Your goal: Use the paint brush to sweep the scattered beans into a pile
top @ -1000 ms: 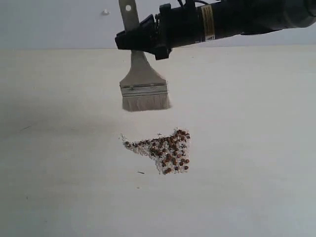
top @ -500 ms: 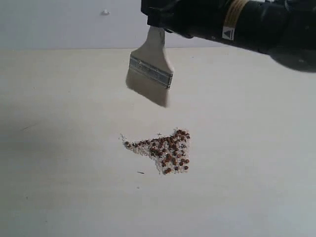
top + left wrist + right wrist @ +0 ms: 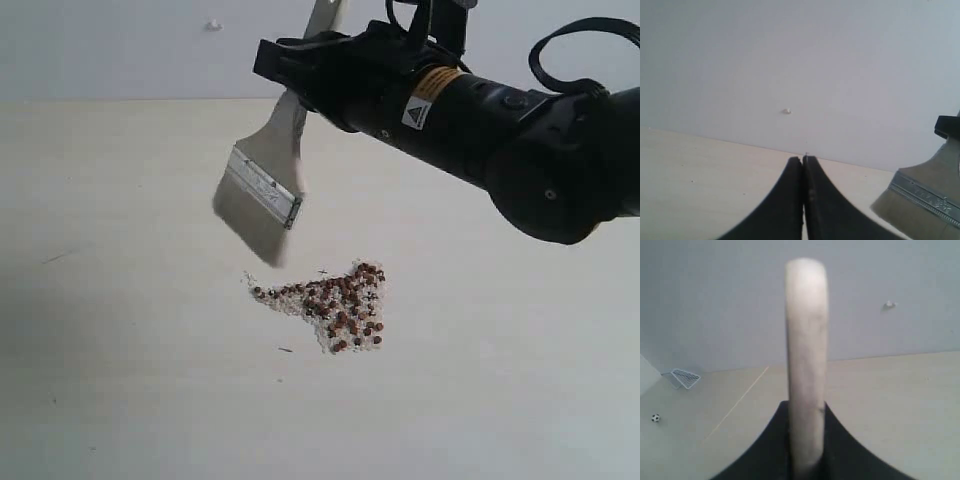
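Gripping paint brush [image 3: 258, 195] by handle in R jaws, bristles tilted, hovering just left of & above beans [image 3: 335, 305], off counter [image 3: 120, 400]. Pinched shut & empty at L jaws. Mostly gathered: loose wedge w/ thin tail leftward. Left: pulling tail in, tightening to pile.

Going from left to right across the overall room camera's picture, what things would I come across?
First the paint brush with its bristles hanging down, then the beans on the table, then the thick black robot arm.
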`<act>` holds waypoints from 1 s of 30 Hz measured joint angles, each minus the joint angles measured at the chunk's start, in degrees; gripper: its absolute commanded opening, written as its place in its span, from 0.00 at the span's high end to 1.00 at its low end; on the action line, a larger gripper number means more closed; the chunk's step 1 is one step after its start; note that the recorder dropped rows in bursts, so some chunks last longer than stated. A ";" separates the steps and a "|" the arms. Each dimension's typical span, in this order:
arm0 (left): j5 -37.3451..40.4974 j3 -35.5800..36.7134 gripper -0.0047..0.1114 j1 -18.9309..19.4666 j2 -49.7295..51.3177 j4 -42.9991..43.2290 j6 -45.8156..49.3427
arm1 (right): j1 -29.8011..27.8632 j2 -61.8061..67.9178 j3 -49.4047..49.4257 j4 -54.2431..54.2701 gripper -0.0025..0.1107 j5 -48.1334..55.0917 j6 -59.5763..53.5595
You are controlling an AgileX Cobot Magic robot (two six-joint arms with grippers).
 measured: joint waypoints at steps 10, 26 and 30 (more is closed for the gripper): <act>0.00 0.00 0.96 0.00 0.00 0.00 0.00 | 11.54 2.03 0.00 28.37 0.98 -6.87 -19.78; -0.10 0.00 0.96 0.00 0.00 0.00 0.00 | 27.85 18.98 -6.75 66.51 0.98 -33.89 -43.94; -0.10 0.00 0.96 0.00 0.00 0.00 0.00 | 27.96 24.10 -12.69 70.00 0.98 -34.00 -44.20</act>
